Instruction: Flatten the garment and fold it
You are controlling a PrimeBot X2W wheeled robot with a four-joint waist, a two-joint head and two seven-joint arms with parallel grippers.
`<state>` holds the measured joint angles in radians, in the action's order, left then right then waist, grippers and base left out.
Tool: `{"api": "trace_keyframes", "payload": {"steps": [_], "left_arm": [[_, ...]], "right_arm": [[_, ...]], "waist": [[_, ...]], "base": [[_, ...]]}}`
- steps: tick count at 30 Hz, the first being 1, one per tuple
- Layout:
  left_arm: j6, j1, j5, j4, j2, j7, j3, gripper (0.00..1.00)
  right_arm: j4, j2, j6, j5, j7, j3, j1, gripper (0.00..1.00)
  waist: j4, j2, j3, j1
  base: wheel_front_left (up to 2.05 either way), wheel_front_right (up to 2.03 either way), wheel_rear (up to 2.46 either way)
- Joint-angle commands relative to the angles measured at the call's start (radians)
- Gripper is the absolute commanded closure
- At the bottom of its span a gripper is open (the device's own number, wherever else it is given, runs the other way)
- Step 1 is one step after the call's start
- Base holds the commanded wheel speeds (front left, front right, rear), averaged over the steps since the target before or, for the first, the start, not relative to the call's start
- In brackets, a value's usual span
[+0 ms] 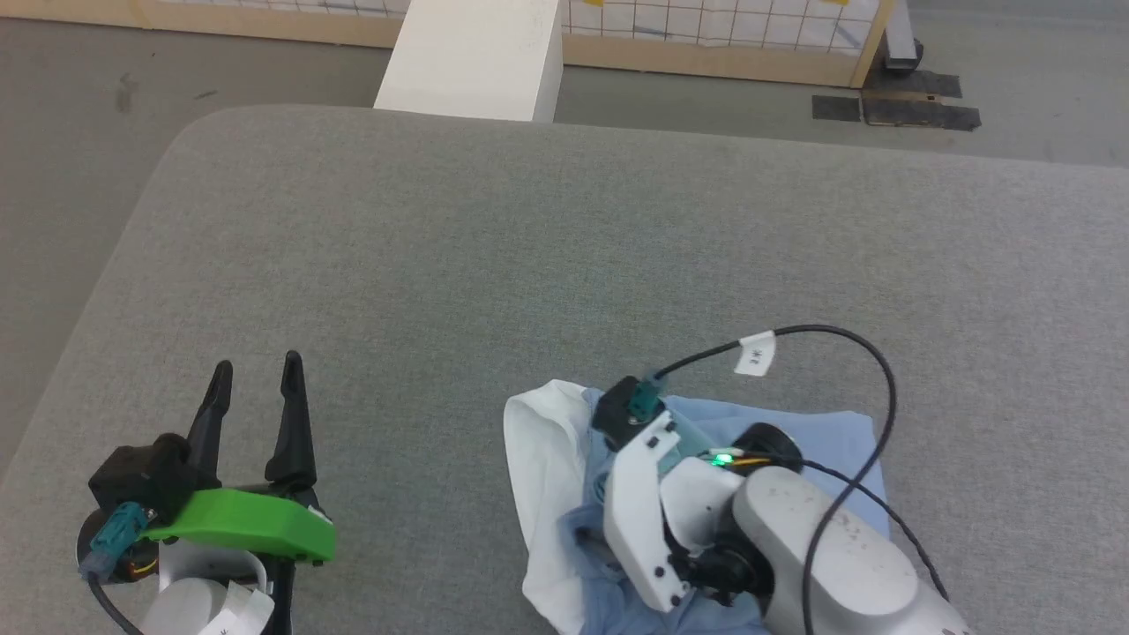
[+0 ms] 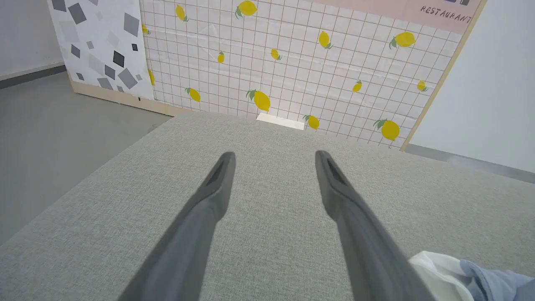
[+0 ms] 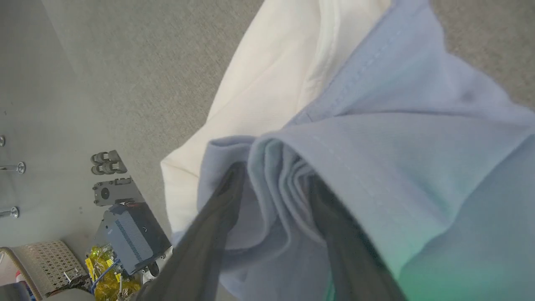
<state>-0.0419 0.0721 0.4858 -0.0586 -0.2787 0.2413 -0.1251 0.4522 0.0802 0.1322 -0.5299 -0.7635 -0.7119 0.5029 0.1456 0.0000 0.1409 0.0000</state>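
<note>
Your right end effector [image 3: 273, 184] stands open, its fingers either side of a fold of the light blue polo shirt [image 1: 838, 441], which lies bunched directly beneath it on the bench [image 1: 529, 247]. Lift straight out so no cloth snags. Your left end effector [image 1: 256, 379], also open, hovers well to its left. The right arm hides most of the shirt, so sleeves and hem can't be made out.

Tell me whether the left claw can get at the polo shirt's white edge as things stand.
Probably yes: the left claw stands open, and only bare grey cushion lies between it and the white edge of the polo shirt.
</note>
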Motion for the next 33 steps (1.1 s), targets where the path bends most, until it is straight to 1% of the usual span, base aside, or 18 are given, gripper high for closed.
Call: {"api": "trace_keyframes", "payload": {"steps": [1,4,9,13,14,19,24,29,33], "left_arm": [[-0.002,0.009,0.008,-0.004,0.004,0.008,-0.001,0.0],[-0.003,0.006,0.009,-0.012,0.003,0.009,0.0,0.0],[-0.006,-0.006,0.011,-0.019,0.0,0.009,0.002,0.0],[-0.01,-0.014,0.013,-0.02,-0.003,0.008,0.003,0.0],[-0.014,-0.019,0.011,-0.016,-0.008,0.006,0.002,0.0],[-0.029,-0.025,-0.004,-0.005,-0.013,0.008,0.005,0.0],[-0.042,-0.03,-0.013,0.007,-0.015,0.01,0.007,0.0],[-0.05,-0.037,-0.022,0.014,-0.013,0.013,0.007,0.0],[-0.056,-0.042,-0.032,0.015,-0.013,0.015,0.01,0.0]], "right_arm": [[0.001,-0.008,-0.002,-0.015,0.013,-0.014,0.027,0.0],[-0.019,-0.013,-0.002,-0.053,0.025,-0.04,0.048,0.0],[-0.103,-0.015,-0.002,-0.128,0.042,-0.081,0.084,0.0],[-0.176,0.009,-0.002,-0.162,0.074,-0.069,0.108,0.0],[-0.239,0.042,-0.002,-0.167,0.132,-0.014,0.117,0.0],[-0.303,0.075,-0.002,-0.133,0.254,0.11,0.1,0.0],[-0.364,0.104,-0.002,-0.059,0.419,0.275,0.056,0.0],[-0.399,0.121,-0.002,0.012,0.583,0.426,-0.022,0.0],[-0.421,0.121,-0.002,0.078,0.73,0.544,-0.108,0.0]], "waist": [[-0.006,0.0,-0.006,0.0],[-0.019,0.0,-0.022,0.0],[-0.044,0.0,-0.061,0.0],[-0.062,0.0,-0.092,0.0],[-0.08,0.0,-0.123,0.0],[-0.104,0.0,-0.154,0.0],[-0.13,0.0,-0.17,0.0],[-0.148,0.0,-0.18,0.0],[-0.157,0.0,-0.186,0.0]], "base": [[0.0,0.0,0.0],[0.0,0.0,0.0],[0.0,0.0,0.0],[0.0,0.0,0.0],[0.0,0.0,0.0],[0.0,0.0,0.0],[0.0,0.0,0.0],[0.0,0.0,0.0],[0.0,0.0,0.0]]}}
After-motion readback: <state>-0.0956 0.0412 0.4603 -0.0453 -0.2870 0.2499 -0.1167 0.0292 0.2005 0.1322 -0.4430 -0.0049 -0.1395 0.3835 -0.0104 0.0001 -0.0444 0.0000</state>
